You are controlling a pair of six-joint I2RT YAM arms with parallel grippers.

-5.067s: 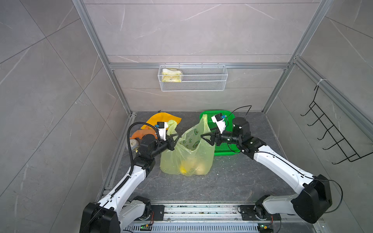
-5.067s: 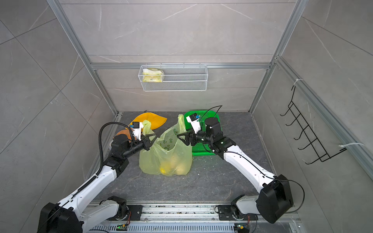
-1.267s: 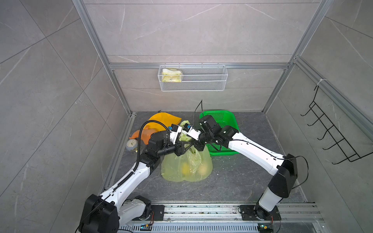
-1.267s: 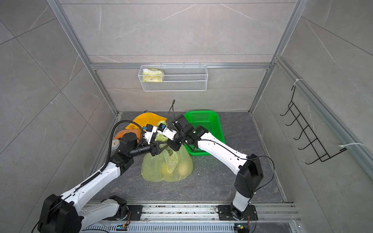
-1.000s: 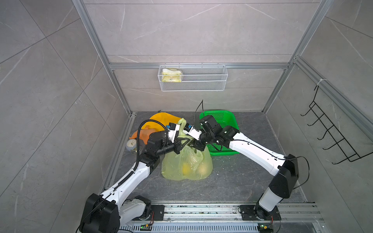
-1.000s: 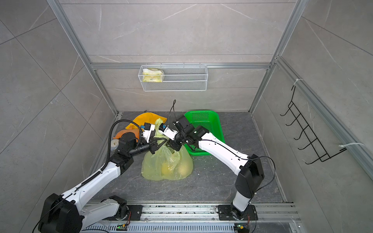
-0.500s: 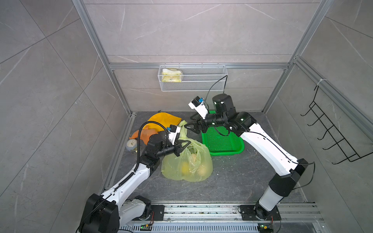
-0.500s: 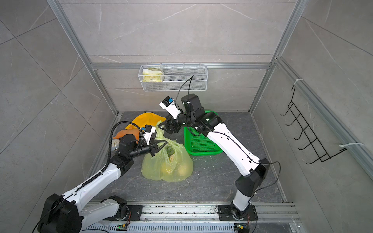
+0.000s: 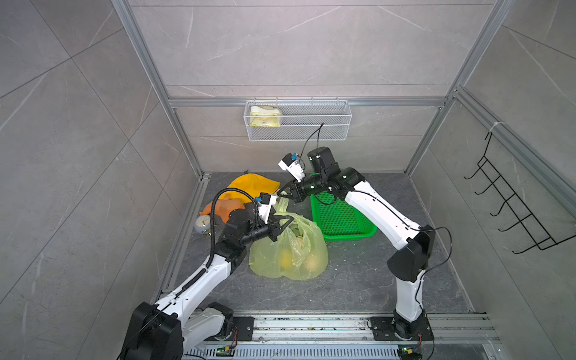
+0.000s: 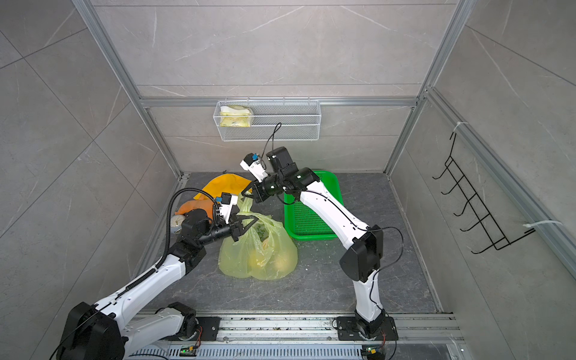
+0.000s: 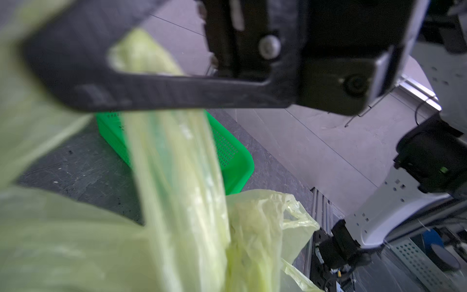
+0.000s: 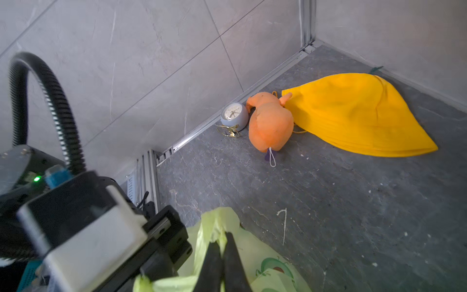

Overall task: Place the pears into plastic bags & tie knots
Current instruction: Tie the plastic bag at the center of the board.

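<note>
Left gripper [image 9: 283, 223] is clamped on one strap [image 9: 285, 215] of the plastic bag [image 9: 293, 269]. Right gripper [image 9: 282, 195] pinches the other; its fingertips [image 12: 233, 263] are in view. Bag sits mid-tabletop [image 9: 358, 280]. Pears [image 9: 286, 259] inside are dim lumps, one half hidden.

Both top views are bright and even, seemingly lit by diffuse light overhead. The plastic bag [image 9: 290, 252] casts only a faint, soft shadow on the dark bench [image 9: 349, 280]. Straight frame rails [image 9: 149, 71] lean outward toward the picture edges. The left wrist view is poorest: the bag, close to the lens, smears into blur, while the green basket [image 11: 235, 156] behind is clearer. In the right wrist view the far clock [image 12: 233, 115] is sharp, but the near white housing [image 12: 83, 227] is soft.
</note>
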